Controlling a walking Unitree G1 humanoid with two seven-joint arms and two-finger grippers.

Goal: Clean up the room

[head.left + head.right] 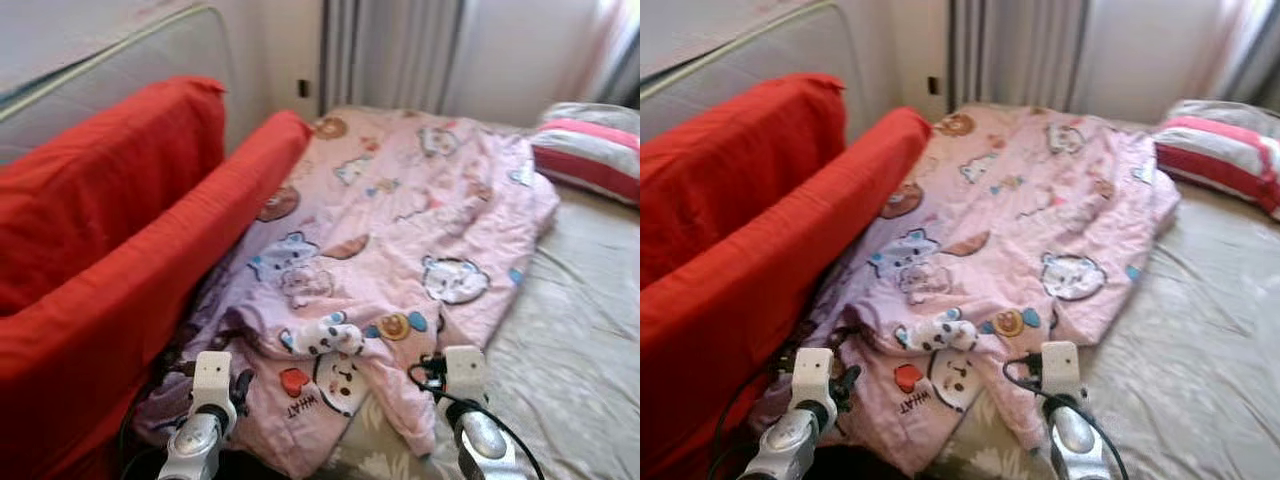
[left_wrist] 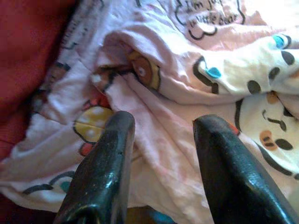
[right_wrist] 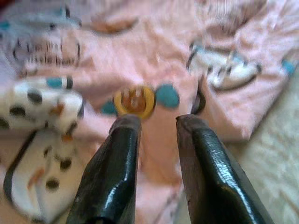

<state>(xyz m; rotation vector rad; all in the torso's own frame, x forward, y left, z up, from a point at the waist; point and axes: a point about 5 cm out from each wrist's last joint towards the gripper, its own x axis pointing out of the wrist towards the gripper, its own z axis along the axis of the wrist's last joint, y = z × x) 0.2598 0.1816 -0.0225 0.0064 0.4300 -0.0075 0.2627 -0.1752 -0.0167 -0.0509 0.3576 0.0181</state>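
Blanket [image 1: 400,220]: pink, cartoon animals printed, lying crumpled across the bed [image 1: 580,330] beside the red sofa [image 1: 110,250].
Left gripper [image 2: 161,140]: jaws standing apart, hovering over the blanket's near edge.
Right gripper [image 3: 156,140]: jaws apart, hovering above pink folds.

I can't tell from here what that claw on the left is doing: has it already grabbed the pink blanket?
No: in the left wrist view the left gripper has its fingers apart above the pink blanket, with nothing pinched between them.

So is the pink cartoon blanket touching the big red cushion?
Touching. In the left eye view the pink cartoon blanket lies pressed along the red cushion's edge, with no gap between them.
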